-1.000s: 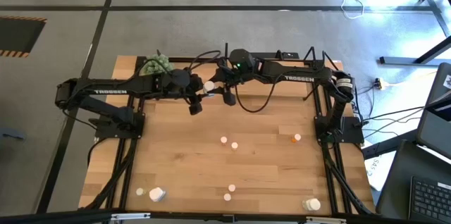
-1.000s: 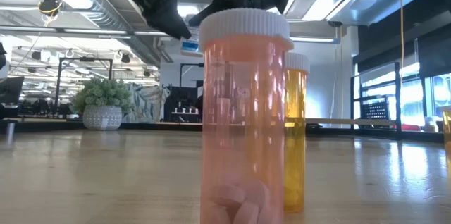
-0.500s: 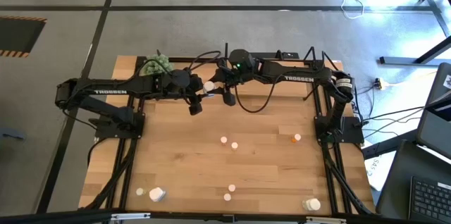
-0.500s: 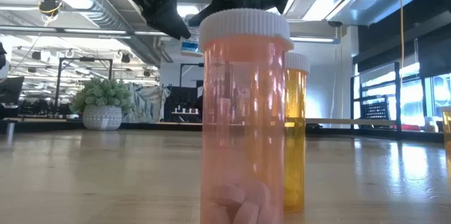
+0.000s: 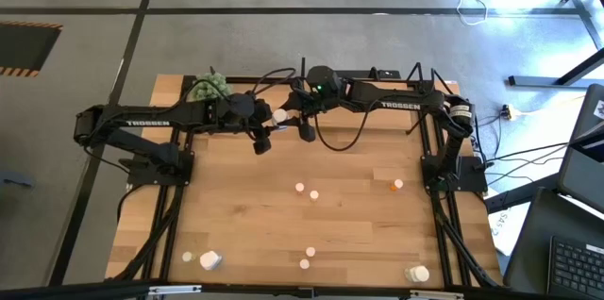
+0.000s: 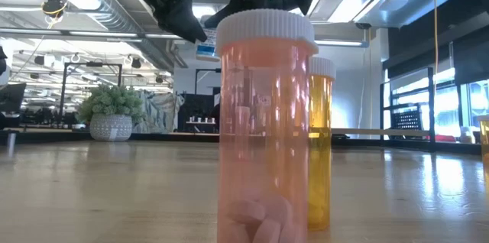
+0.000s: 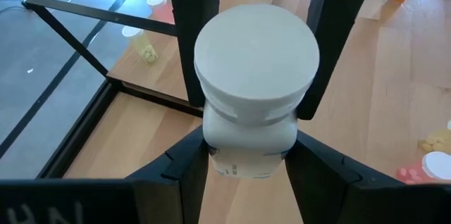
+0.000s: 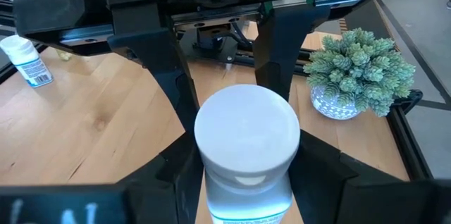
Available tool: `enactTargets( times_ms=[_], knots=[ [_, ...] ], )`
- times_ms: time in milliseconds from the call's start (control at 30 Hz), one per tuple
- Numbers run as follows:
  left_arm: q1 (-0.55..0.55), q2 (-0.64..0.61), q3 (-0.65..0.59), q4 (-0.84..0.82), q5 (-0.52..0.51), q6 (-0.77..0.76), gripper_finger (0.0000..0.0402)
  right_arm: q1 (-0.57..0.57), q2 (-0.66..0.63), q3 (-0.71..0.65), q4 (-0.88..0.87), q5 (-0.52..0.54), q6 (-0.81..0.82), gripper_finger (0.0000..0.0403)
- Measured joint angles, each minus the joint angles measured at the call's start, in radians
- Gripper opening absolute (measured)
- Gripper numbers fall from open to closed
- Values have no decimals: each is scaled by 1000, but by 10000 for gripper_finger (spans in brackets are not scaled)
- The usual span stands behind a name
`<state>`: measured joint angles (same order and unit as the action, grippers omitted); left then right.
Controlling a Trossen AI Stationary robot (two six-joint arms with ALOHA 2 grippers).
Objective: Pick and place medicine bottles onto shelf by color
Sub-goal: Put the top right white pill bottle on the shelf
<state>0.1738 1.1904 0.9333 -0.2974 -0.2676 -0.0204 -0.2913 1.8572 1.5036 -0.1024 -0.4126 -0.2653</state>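
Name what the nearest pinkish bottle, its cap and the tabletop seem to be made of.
Pinkish bottle: see-through tinted plastic, glossy; pills show through it. Its cap: opaque white plastic, ribbed edge. Tabletop: light wood planks, grain and joints visible, probably sealed.

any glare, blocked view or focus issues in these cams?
High view: hard sun glare on the floor top right; table evenly lit. Low view: a pinkish bottle right at the lens blocks the centre, an amber bottle half hidden behind it; ceiling lights blown out. Left wrist view: the white bottle in the left claw blocks the centre, background soft. Right wrist view: same with the right claw.
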Motion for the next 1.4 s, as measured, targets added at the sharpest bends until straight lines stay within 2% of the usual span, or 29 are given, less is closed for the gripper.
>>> enactTargets(
  times_ms=[667,867,1400],
  knots=[
    [0,0,0,-1,-3,5,164,0,0,1,0,1,-1,173],
    [1,0,0,0,-8,72,164,0,0,1,2,7,-5,173],
    [0,0,0,2,-25,101,164,0,-1,1,2,4,-3,173]
  ],
)
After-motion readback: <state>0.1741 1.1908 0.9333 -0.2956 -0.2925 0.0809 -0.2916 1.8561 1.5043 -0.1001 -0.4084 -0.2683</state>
